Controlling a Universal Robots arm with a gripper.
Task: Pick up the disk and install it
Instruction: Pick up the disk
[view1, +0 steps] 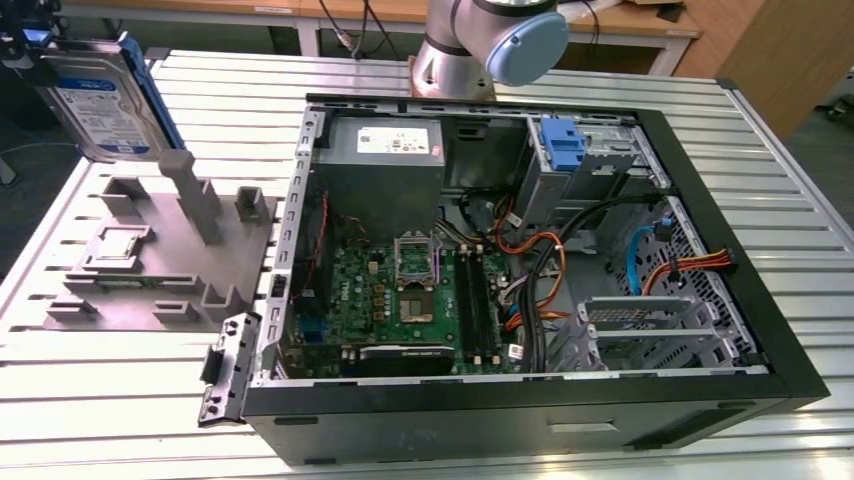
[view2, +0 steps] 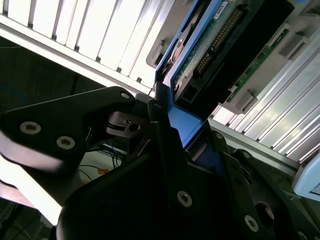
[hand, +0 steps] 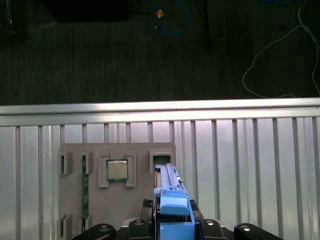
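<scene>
Gripper (hand: 175, 229) is clamped on the blue carrier end of the disk (view1: 96, 100), jaws narrow around it. The disk hangs on edge in the air, label facing the exterior view, over the slatted table's (view1: 120, 400) far corner on the exterior view's left. It sits above the grey fixture plate (view1: 147, 270), not touching it. The open computer case (view1: 534, 420) is well apart from it, drive bay side toward the exterior view's right.
</scene>
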